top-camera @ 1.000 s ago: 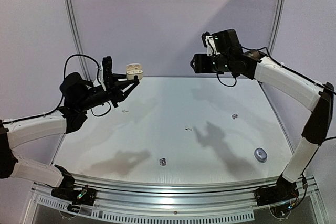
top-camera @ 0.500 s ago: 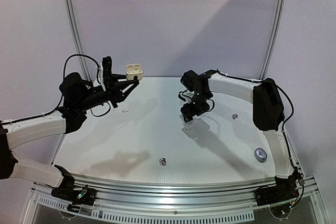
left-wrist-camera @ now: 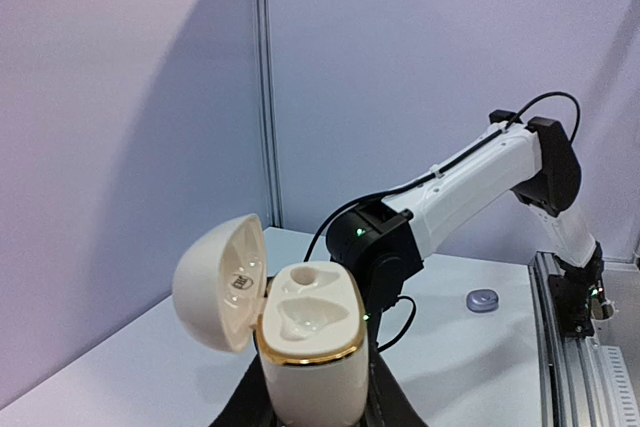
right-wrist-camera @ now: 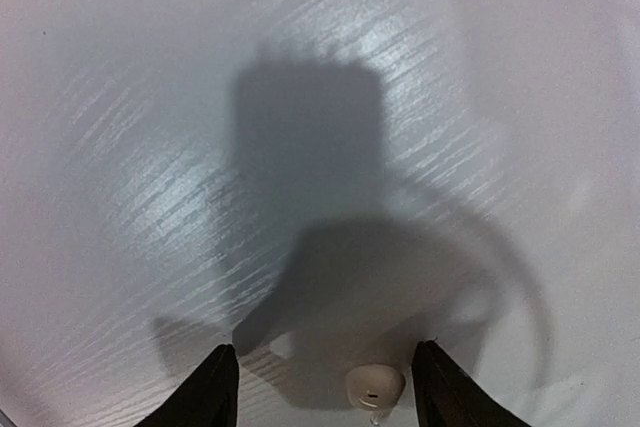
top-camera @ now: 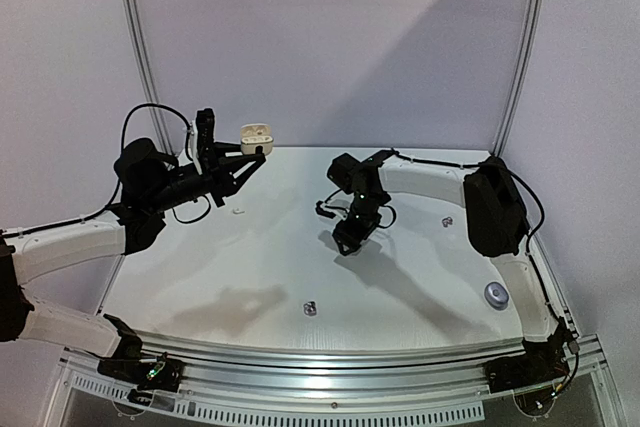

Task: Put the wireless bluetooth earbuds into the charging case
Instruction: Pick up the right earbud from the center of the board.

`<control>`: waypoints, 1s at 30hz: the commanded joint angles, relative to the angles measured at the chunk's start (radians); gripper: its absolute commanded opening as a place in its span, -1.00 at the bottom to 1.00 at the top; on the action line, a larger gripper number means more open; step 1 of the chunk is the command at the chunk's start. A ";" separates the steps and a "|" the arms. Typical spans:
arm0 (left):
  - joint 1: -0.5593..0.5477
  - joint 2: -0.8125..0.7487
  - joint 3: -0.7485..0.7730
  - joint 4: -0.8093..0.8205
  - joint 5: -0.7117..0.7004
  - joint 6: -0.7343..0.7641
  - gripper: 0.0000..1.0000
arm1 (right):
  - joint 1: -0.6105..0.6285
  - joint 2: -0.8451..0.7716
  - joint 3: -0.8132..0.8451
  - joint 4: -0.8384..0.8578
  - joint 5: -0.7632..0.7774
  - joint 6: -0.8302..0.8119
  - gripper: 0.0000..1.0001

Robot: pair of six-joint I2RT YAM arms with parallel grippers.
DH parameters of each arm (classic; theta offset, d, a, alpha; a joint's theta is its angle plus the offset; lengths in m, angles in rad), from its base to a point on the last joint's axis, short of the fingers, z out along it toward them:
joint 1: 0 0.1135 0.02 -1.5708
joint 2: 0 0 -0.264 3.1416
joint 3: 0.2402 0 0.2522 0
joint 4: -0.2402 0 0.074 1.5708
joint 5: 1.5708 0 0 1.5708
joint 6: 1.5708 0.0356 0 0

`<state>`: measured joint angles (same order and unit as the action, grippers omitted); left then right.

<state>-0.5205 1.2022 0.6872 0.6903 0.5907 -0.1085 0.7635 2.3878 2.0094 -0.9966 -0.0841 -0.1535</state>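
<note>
- The right gripper (right-wrist-camera: 328,387) hangs low over the table (right-wrist-camera: 140,97), jaws apart and empty.
- A white earbud (right-wrist-camera: 373,385) lies between its fingers, off-centre towards one.
- The earbud's heading and long axis are too small to tell.
- The left gripper (top-camera: 240,159) clamps the open charging case (left-wrist-camera: 310,332) aloft, well apart from the earbud, so the right arm is nearer.

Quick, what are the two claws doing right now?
Left gripper: closed on the open white charging case.
Right gripper: open, a white earbud between its jaws.

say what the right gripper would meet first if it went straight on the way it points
Probably the white earbud on the table, between the right gripper's open jaws, though depth is unclear.
</note>
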 commanded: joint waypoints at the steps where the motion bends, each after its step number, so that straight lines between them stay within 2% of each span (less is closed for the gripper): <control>1: 0.004 0.000 0.009 -0.011 0.006 0.006 -1.00 | -0.007 0.042 0.006 -0.029 0.029 -0.042 0.14; 7: 0.004 0.005 0.012 -0.011 0.010 0.002 -1.00 | -0.007 0.062 0.002 -0.030 0.035 -0.037 -0.21; 22: 0.004 0.003 0.010 -0.017 0.011 0.010 -1.00 | -0.007 0.054 -0.004 -0.049 0.079 -0.044 -0.71; 26: 0.004 0.004 0.008 -0.017 0.009 0.010 -1.00 | -0.007 0.053 0.001 -0.049 0.079 -0.035 -0.99; 30: 0.004 0.003 0.008 -0.013 0.001 0.010 -1.00 | -0.007 0.024 0.026 -0.037 0.114 0.010 -1.00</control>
<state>-0.5205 1.2026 0.6876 0.6884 0.5938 -0.1055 0.7589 2.3981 2.0148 -1.0096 -0.0090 -0.1848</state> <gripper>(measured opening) 0.241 0.161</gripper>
